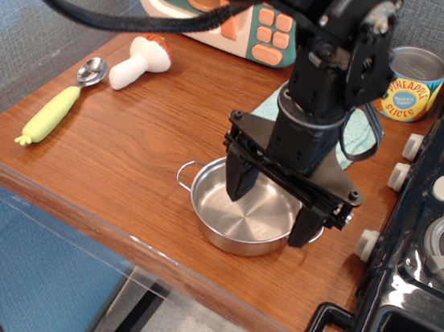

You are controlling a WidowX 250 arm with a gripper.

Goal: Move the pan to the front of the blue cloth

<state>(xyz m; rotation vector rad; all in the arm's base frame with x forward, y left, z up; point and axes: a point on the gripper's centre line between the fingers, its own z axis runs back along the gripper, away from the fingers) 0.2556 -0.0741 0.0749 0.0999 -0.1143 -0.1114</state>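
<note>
The pan [242, 217], a small shiny steel pot with a wire loop handle on its left, sits on the wooden table near the front edge. My gripper [274, 203] hangs over it, open wide. The left finger [239, 180] is over the inside of the pan, left of its centre, and the right finger [309, 224] is at its right rim. I cannot tell whether they touch it. The blue cloth [360, 135] lies just behind the pan. It is mostly hidden by my arm, and only its edges show.
A toy microwave [225, 12] stands at the back. A toy mushroom [142, 57] and a spoon [92, 72] with a yellow-green handle lie at the left. A pineapple can [410, 85] stands at the back right. A black toy stove [436, 233] borders the right.
</note>
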